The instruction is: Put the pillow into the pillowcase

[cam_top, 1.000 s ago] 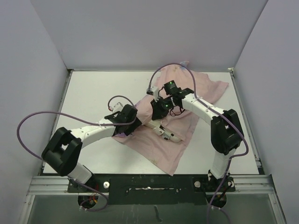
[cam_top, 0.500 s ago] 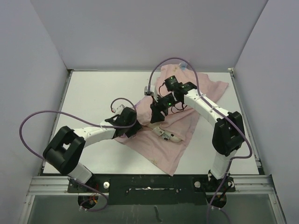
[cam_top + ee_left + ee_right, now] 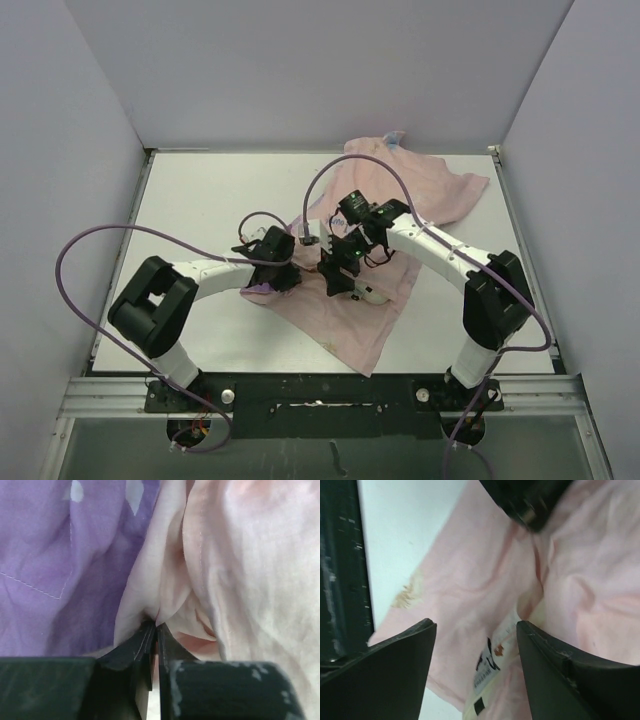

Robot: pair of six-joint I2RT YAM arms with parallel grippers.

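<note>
The pillowcase [image 3: 440, 190] lies pale-pink side up across the table's middle and back right. A purple patch [image 3: 50, 555] of it shows in the left wrist view. My left gripper [image 3: 285, 283] is shut on a fold of the pillowcase [image 3: 170, 595] at its left edge, the fabric pinched at the tips of the left gripper [image 3: 155, 626]. The pillow [image 3: 372, 293] is mostly hidden inside; only a cream strip with black text [image 3: 490, 677] shows at the opening. My right gripper [image 3: 335, 282] hangs open just above that strip, its fingers either side of the right gripper's [image 3: 475, 630] empty gap.
White table [image 3: 200, 200] shows bare at the left and back. Grey walls close in the left, back and right sides. Purple cables [image 3: 110, 240] loop over both arms. A metal rail [image 3: 320, 395] runs along the near edge.
My left gripper has shut on the pillowcase edge after lowering slightly. My right gripper has opened and moved toward the near side, over the exposed pillow strip.
</note>
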